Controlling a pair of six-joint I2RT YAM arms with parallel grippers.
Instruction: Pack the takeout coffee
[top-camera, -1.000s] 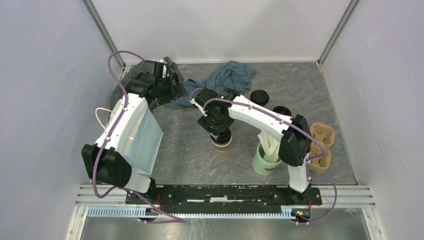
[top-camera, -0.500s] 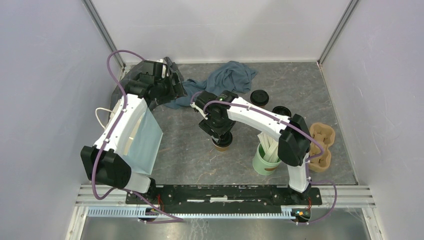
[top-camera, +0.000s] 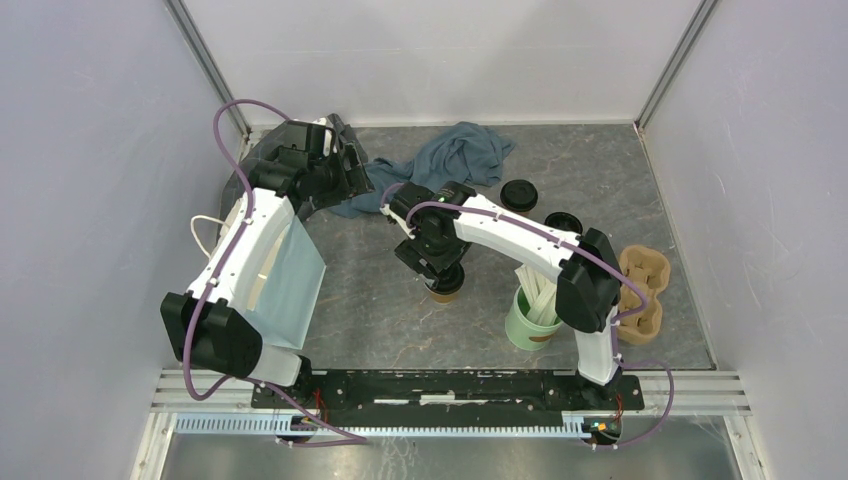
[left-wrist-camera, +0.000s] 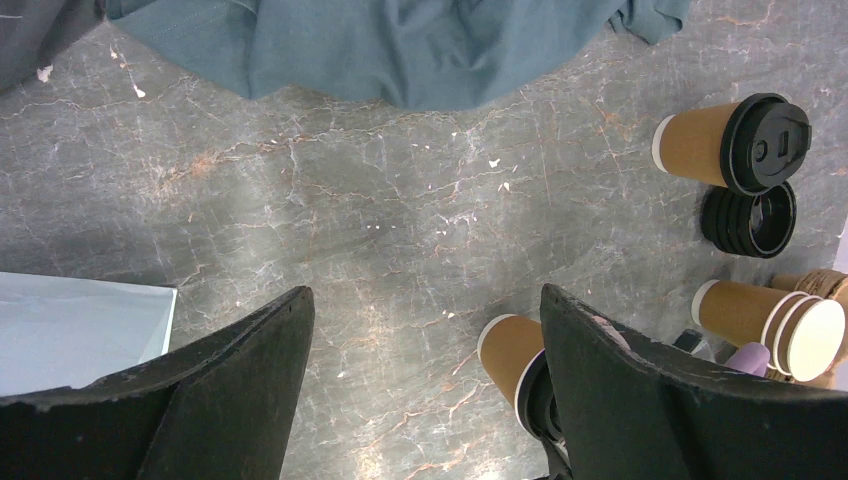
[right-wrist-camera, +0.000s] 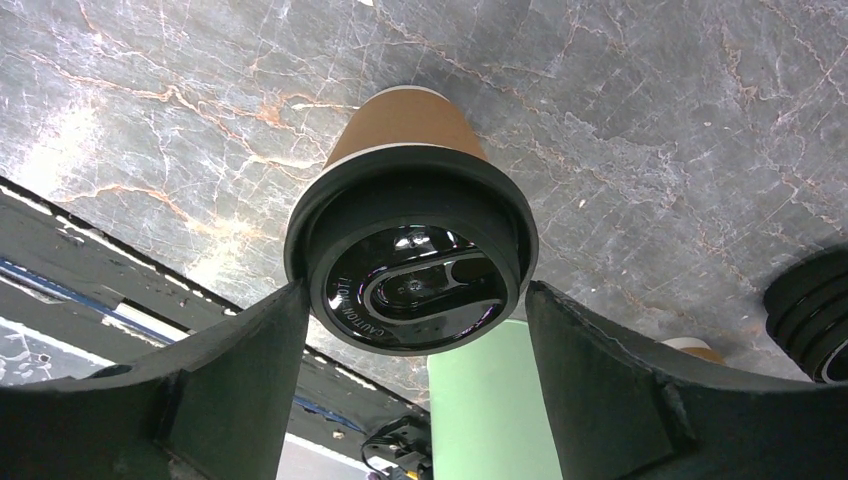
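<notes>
A: Why is the right pincer set so?

B: It is open around the black lid rim of the lidded cup, which is stood mid-table. Presumably a release is intended, with the cup left standing. The left pincer is held wide and empty, out of the way.

A: And the second lidded cup?

B: It is left standing beside the cloth.

A: What is changed from a second ago?

B: The right wrist has been shifted slightly leftward. The cup is hardly moved.
</notes>
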